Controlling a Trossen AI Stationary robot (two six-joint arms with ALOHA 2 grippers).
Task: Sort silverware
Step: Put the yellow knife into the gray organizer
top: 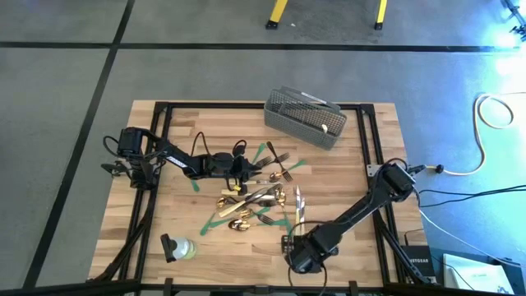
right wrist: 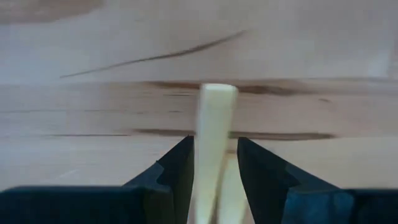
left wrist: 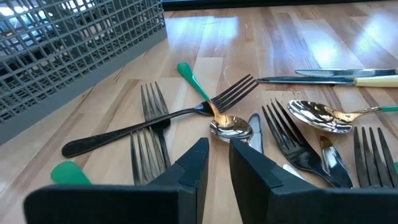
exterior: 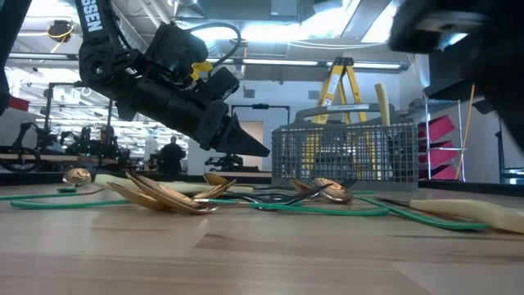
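The silverware lies in a loose pile at the table's middle (top: 259, 197): dark forks (left wrist: 155, 118), gold spoons (left wrist: 231, 127) and cream-handled knives (left wrist: 373, 79). My left gripper (left wrist: 219, 155) hangs just above the pile's far side, slanting down, open by a narrow gap with nothing in it. My right gripper (right wrist: 214, 140) points down near the table's near edge (top: 292, 245), open. Its fingers stand on either side of a knife's cream handle (right wrist: 217, 106). That knife (top: 297, 204) lies flat on the wood, its handle (exterior: 467, 215) toward the near edge.
A grey wire mesh basket (top: 304, 117) stands at the far edge, right of centre, with one cream-handled piece in it. Some pieces in the pile have green handles. A small bottle-like thing (top: 177, 247) lies near the left front. Black frame rails (top: 366, 140) run along the table's sides.
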